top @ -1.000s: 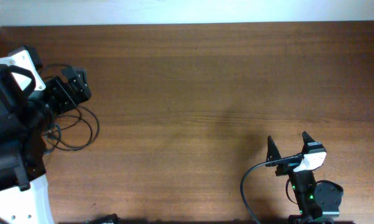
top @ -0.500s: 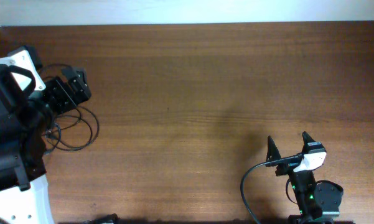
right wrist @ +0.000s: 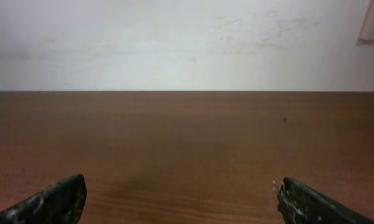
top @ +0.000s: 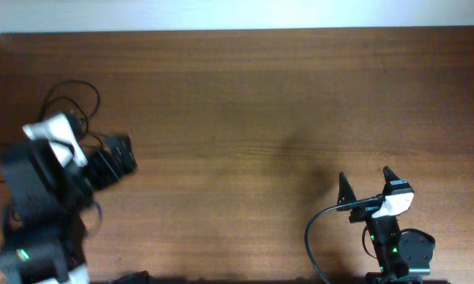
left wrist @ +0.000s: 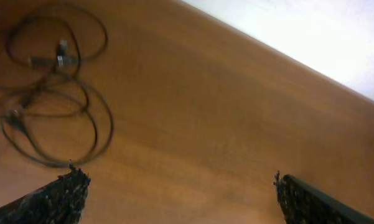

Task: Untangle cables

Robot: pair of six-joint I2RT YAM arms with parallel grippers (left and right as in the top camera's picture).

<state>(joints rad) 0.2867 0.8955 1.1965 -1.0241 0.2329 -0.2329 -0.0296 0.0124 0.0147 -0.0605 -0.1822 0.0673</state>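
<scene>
The cables (top: 97, 99) are thin black cords lying in loose tangled loops at the table's far left. In the left wrist view they (left wrist: 61, 59) lie at the upper left, with small silvery plug ends among the loops. My left gripper (top: 120, 158) is open and empty, just right of and in front of the loops, blurred by motion. In its wrist view the gripper (left wrist: 180, 193) has its jaws wide apart over bare wood. My right gripper (top: 367, 185) is open and empty at the front right, far from the cables, and its wrist view (right wrist: 180, 199) shows bare table and the white wall behind it.
The brown wooden table (top: 260, 102) runs back to a white wall (right wrist: 187, 43). The right arm's thick black cable (top: 311, 237) curves beside its base at the front edge.
My left arm has swung forward and to the right, and is blurred. The cable loops now show behind the gripper instead of in front of it. The right arm has not moved.
</scene>
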